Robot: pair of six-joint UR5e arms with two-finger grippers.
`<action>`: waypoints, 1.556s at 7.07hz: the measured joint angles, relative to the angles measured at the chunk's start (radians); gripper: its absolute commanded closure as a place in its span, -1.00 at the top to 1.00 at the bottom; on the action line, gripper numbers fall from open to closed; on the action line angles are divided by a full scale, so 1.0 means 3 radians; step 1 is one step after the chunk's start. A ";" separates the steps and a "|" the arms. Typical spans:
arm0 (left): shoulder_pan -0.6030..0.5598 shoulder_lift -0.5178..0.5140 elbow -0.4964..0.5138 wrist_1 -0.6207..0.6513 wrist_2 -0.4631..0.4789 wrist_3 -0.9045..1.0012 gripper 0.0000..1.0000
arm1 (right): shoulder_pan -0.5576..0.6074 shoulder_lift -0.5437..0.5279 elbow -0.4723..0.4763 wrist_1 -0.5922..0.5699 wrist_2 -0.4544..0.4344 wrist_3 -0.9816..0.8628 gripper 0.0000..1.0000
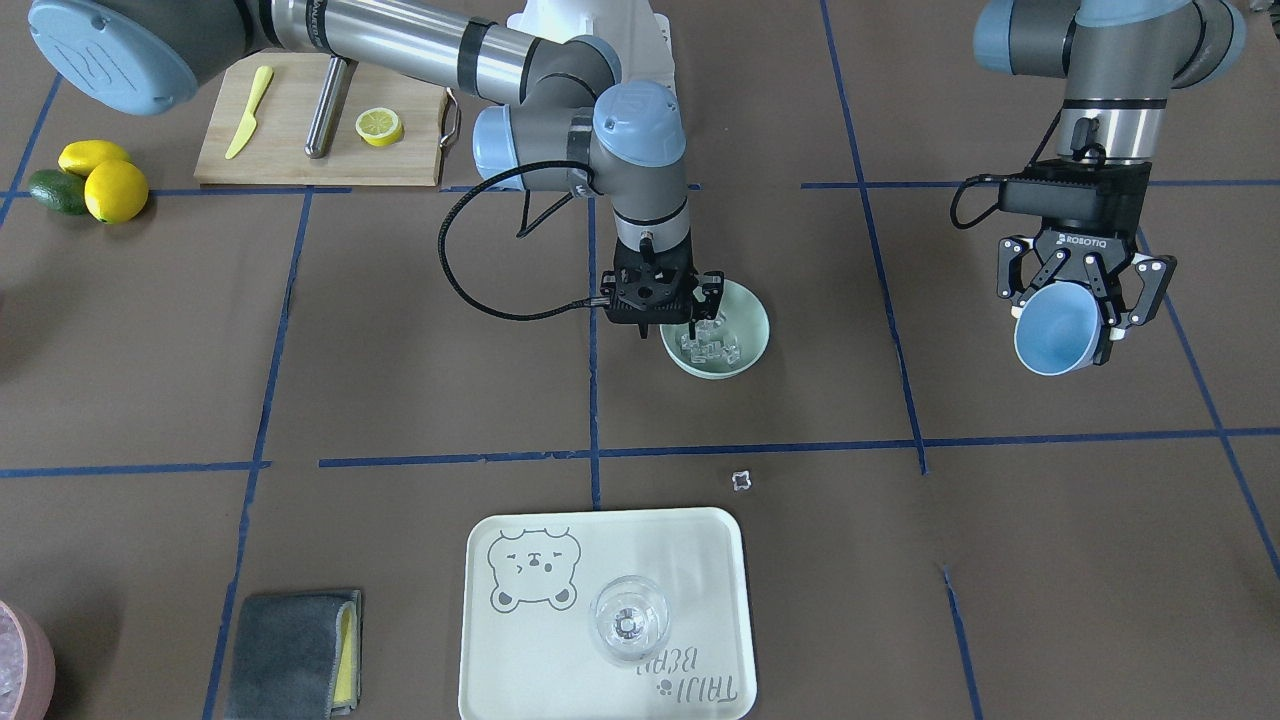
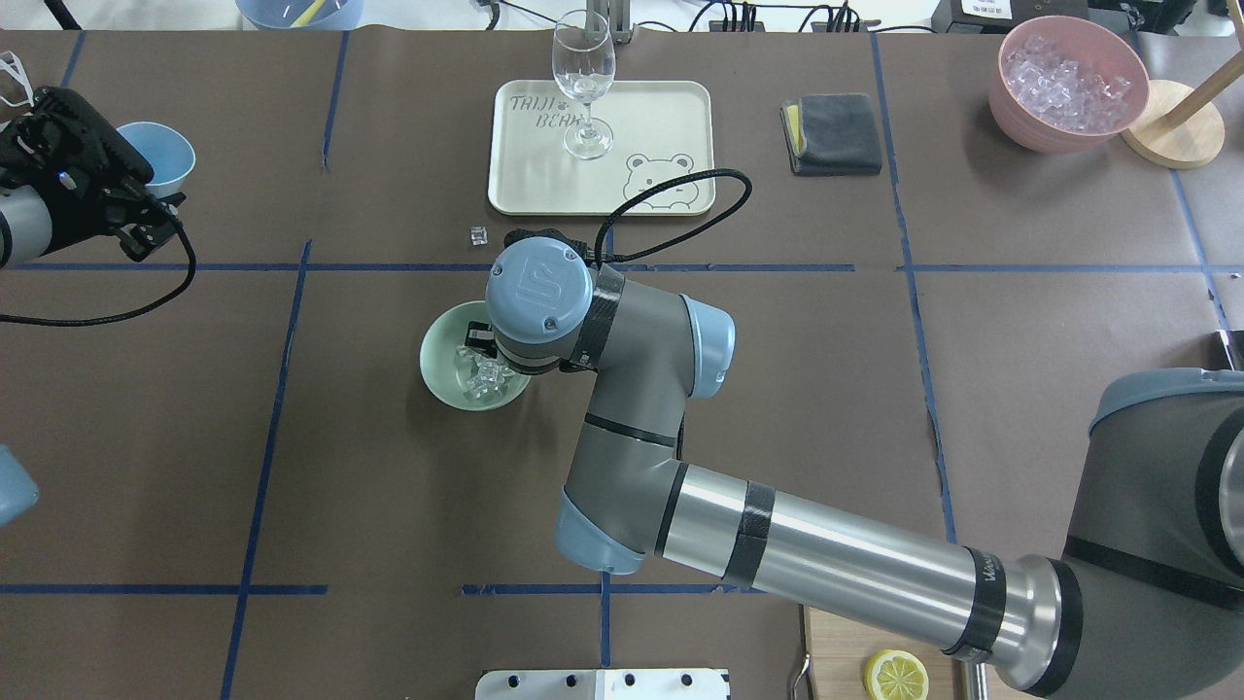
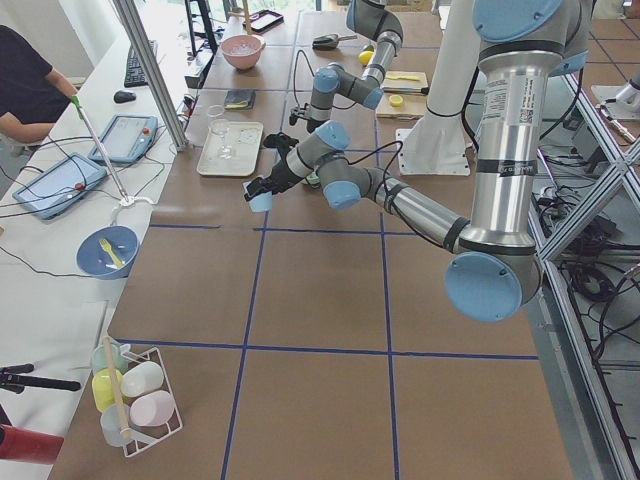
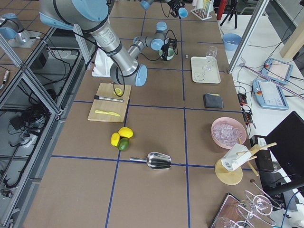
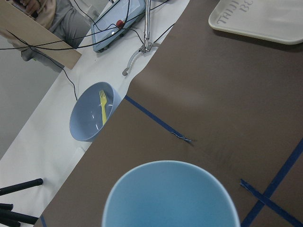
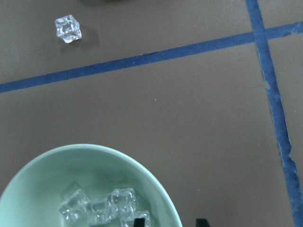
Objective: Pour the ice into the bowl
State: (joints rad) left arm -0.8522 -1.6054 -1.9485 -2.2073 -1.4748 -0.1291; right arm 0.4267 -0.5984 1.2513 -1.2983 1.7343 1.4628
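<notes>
The pale mint-green bowl (image 1: 745, 318) stands mid-table with several clear ice cubes (image 1: 712, 345) in it. It also shows in the overhead view (image 2: 437, 362) and the right wrist view (image 6: 42, 175). One stray ice cube (image 1: 738, 481) lies on the table toward the tray. My right gripper (image 1: 667, 328) is open and straddles the bowl's rim, one finger inside and one outside. My left gripper (image 1: 1075, 320) is shut on the blue cup (image 1: 1045, 345) and holds it tilted in the air, far to the side. The cup looks empty in the left wrist view (image 5: 170, 196).
A cream tray (image 1: 700, 540) holds a wine glass (image 1: 628, 618). A grey cloth (image 1: 290, 650) lies beside it. A pink bowl of ice (image 2: 1067, 83) stands at the far corner. A cutting board (image 1: 290, 150) with a lemon half, and two lemons (image 1: 115, 190), are near my base.
</notes>
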 measured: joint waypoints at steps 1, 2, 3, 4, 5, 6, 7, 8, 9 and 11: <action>-0.0004 0.0038 0.0060 -0.0100 -0.0002 -0.0137 -1.00 | -0.0001 -0.0006 0.0001 0.0001 0.0004 -0.0006 -1.00; -0.0006 0.0151 0.0157 -0.0380 -0.0003 -0.0241 -1.00 | 0.0002 -0.0007 0.0004 0.0002 0.0006 -0.0014 -1.00; -0.0007 0.0281 0.0291 -0.0767 -0.0003 -0.0393 -1.00 | 0.0022 -0.0006 0.0025 0.0003 0.0017 -0.0043 -1.00; -0.0007 0.0360 0.0403 -0.1033 -0.0002 -0.0676 -1.00 | 0.0081 -0.0006 0.0078 0.0003 0.0074 -0.0083 -1.00; -0.0007 0.0421 0.0511 -0.1259 0.0003 -0.1055 -1.00 | 0.0180 -0.0036 0.0178 -0.0003 0.0208 -0.0105 -1.00; -0.0005 0.0511 0.0677 -0.1629 0.0012 -0.1403 -1.00 | 0.0294 -0.0149 0.0373 -0.0010 0.0371 -0.0115 -1.00; 0.0001 0.0597 0.0882 -0.2079 0.0061 -0.1679 -1.00 | 0.0393 -0.0382 0.0690 -0.0015 0.0486 -0.0122 -1.00; 0.0017 0.0646 0.1065 -0.2447 0.0192 -0.1872 -1.00 | 0.0467 -0.0665 0.1038 -0.0021 0.0537 -0.0149 -1.00; 0.0059 0.0678 0.1214 -0.2721 0.0334 -0.2007 -1.00 | 0.0534 -0.0912 0.1313 -0.0029 0.0568 -0.0210 -1.00; 0.0413 0.0732 0.1406 -0.3062 0.0795 -0.2392 -1.00 | 0.0717 -0.1362 0.1703 -0.0032 0.0705 -0.0443 -1.00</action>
State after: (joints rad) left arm -0.7282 -1.3857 -1.5269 -3.1259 -1.2363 -0.8466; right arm 0.6419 -1.0069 1.7623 -1.3080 1.9457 1.3299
